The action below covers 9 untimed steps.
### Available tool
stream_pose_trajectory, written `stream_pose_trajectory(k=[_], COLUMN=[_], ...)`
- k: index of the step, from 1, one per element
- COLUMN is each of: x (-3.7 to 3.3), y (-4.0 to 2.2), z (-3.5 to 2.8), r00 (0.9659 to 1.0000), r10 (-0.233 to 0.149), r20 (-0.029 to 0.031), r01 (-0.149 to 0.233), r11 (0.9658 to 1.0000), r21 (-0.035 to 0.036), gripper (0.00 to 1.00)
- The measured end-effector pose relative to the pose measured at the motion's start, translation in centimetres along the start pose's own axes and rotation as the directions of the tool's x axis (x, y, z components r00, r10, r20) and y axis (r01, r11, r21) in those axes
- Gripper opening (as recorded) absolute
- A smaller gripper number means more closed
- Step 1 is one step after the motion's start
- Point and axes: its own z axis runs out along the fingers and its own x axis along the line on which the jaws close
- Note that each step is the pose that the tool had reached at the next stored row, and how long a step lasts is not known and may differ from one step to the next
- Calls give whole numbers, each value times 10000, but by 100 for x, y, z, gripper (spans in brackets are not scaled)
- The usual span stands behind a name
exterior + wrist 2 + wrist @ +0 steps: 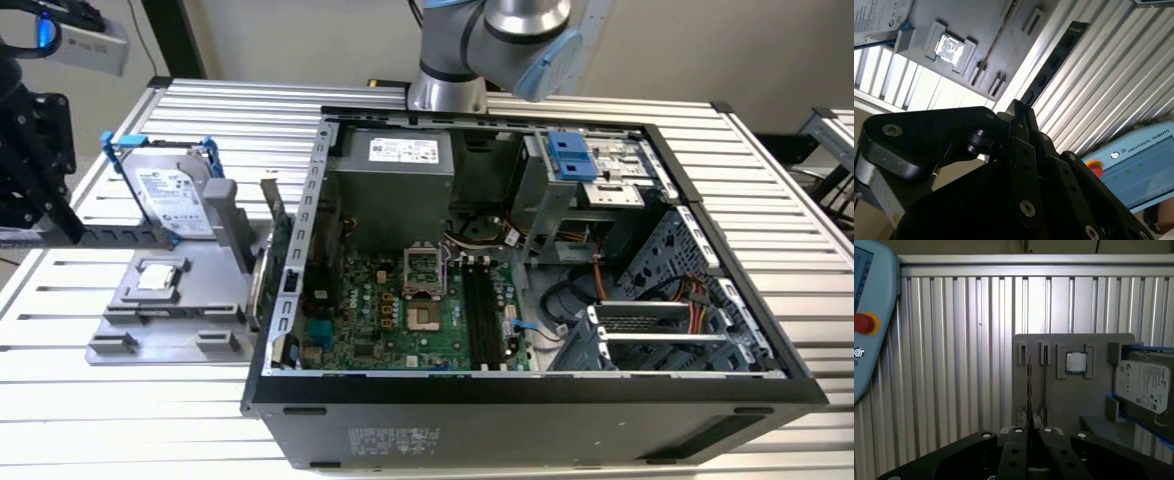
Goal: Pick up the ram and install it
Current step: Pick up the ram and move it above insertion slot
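Note:
The ram (1054, 60) is a long thin dark stick with a row of black chips. It juts out from between my gripper's (1016, 107) black fingers. In the first wrist view the ram (1029, 385) shows edge-on as a thin line rising from the gripper (1030, 432), which is shut on it. It hangs over the grey fixture plate (1074, 400), close to a narrow slot (1023, 354). In the exterior view the open computer case (534, 390) holds the green motherboard (387, 320) with long black slot strips (481, 310).
The grey fixture plate (147, 320) stands on the slatted table at the exterior view's left of the case. It carries a silver hard drive (174, 195) with blue rails and a square processor chip (160, 275). A teach pendant (866, 325) lies on the table. The arm's base (454, 60) stands behind the case.

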Motion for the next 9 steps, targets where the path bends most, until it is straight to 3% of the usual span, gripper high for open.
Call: stream_pose_trajectory(k=[9], x=[3], y=[-1], z=[-184], r00=[10000], r10=[14], r20=[-1], r01=[-14], r11=[10000], r21=[0], gripper=[0])
